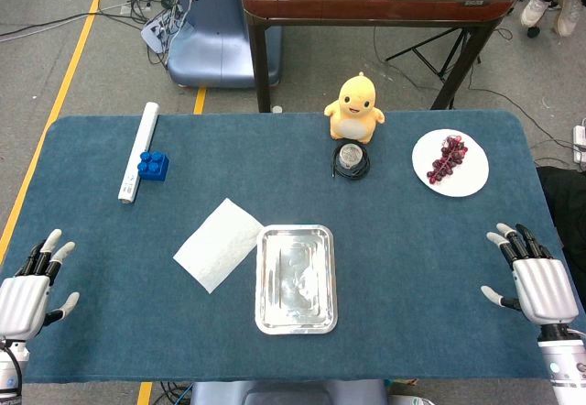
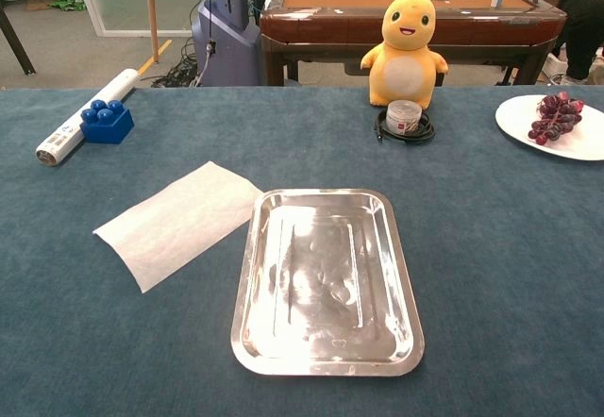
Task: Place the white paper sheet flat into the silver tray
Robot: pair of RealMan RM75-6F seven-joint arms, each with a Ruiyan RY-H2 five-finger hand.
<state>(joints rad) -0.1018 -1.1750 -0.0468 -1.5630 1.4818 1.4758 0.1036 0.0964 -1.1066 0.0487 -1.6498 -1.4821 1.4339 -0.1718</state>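
**Thin sheet, flat on cloth, nothing yet in either hand**

Blue cloth covers the surface, with a brown game table and grey floor behind it. On it the white paper sheet lies flat at about 9 o'clock from the silver rectangular metal tray, one corner touching or just overlapping the tray's left rim; which of the two I cannot tell.

The likely trouble is the pick-up itself. The sheet is thin and lies flush on the cloth, so fingers may slide over it, bunch it, or drag the cloth instead. Lifted by one edge, it would probably droop and could land folded or hanging over the tray's raised rim rather than flat inside. A hand reaching in could also nudge the light tray.

Left hand, at 8 o'clock of the surface, has its fingers spread apart, holds nothing, and is well apart from the sheet. Right hand, at 4 o'clock, is likewise spread and empty, far from both tray and sheet. Neither shows in the chest view.
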